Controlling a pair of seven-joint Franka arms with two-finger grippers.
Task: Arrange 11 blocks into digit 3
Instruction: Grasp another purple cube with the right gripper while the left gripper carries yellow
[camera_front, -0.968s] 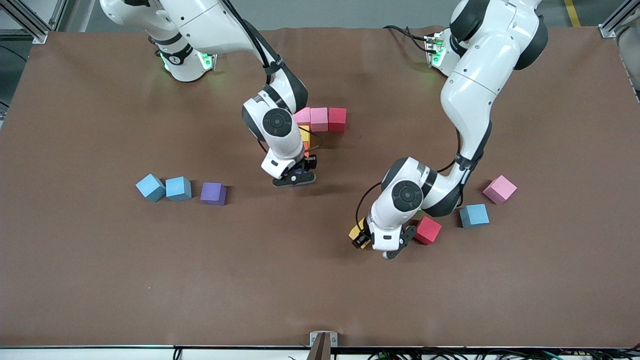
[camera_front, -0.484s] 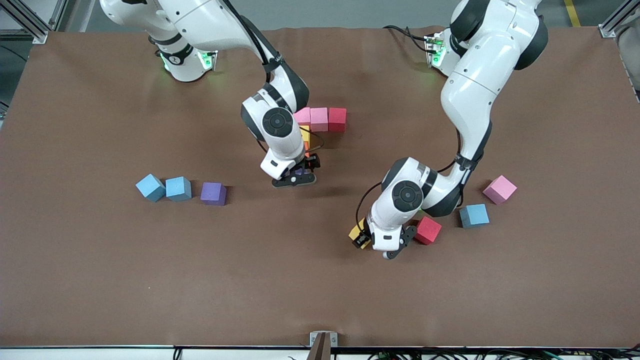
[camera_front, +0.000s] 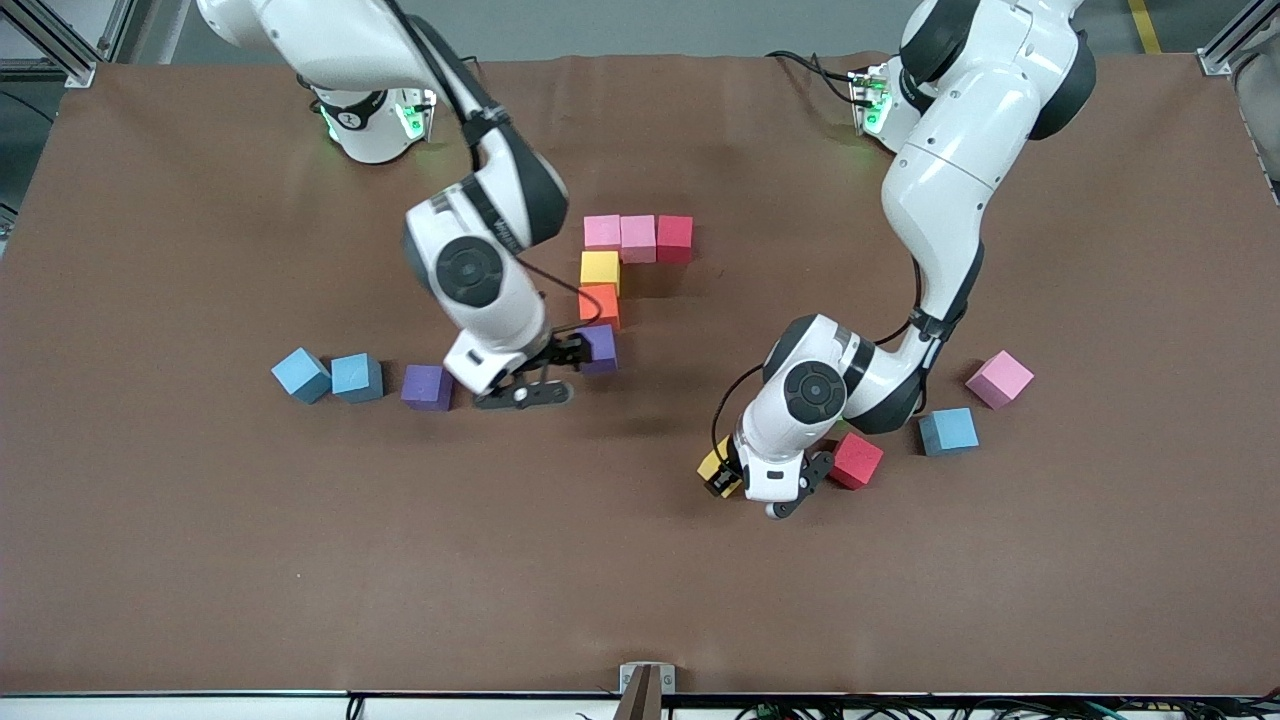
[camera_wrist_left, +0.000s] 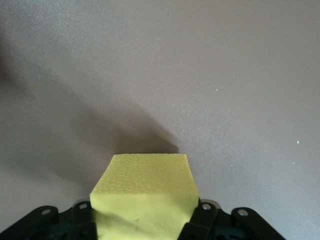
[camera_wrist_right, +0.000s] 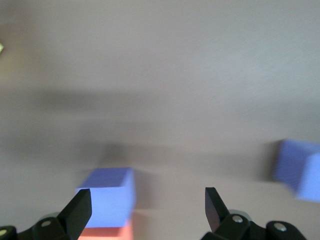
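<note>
Six blocks form a touching figure: pink (camera_front: 602, 231), pink (camera_front: 638, 238) and red (camera_front: 675, 238) in a row, then yellow (camera_front: 600, 268), orange (camera_front: 599, 305) and purple (camera_front: 598, 348) in a column running nearer the front camera. My right gripper (camera_front: 548, 375) is open beside that purple block (camera_wrist_right: 107, 197), on the right arm's side of it. My left gripper (camera_front: 755, 485) is shut on a yellow block (camera_front: 714, 467), which fills the left wrist view (camera_wrist_left: 145, 195) between the jaws. A red block (camera_front: 857, 460) lies next to the left gripper.
Toward the right arm's end lie a loose purple block (camera_front: 427, 386) and two light blue blocks (camera_front: 357, 377) (camera_front: 300, 375). Toward the left arm's end lie a blue block (camera_front: 948, 430) and a pink block (camera_front: 999, 378).
The right gripper opened, left the purple block at the end of the column below the orange one, and drew away toward the right arm's end. The left arm stayed put.
</note>
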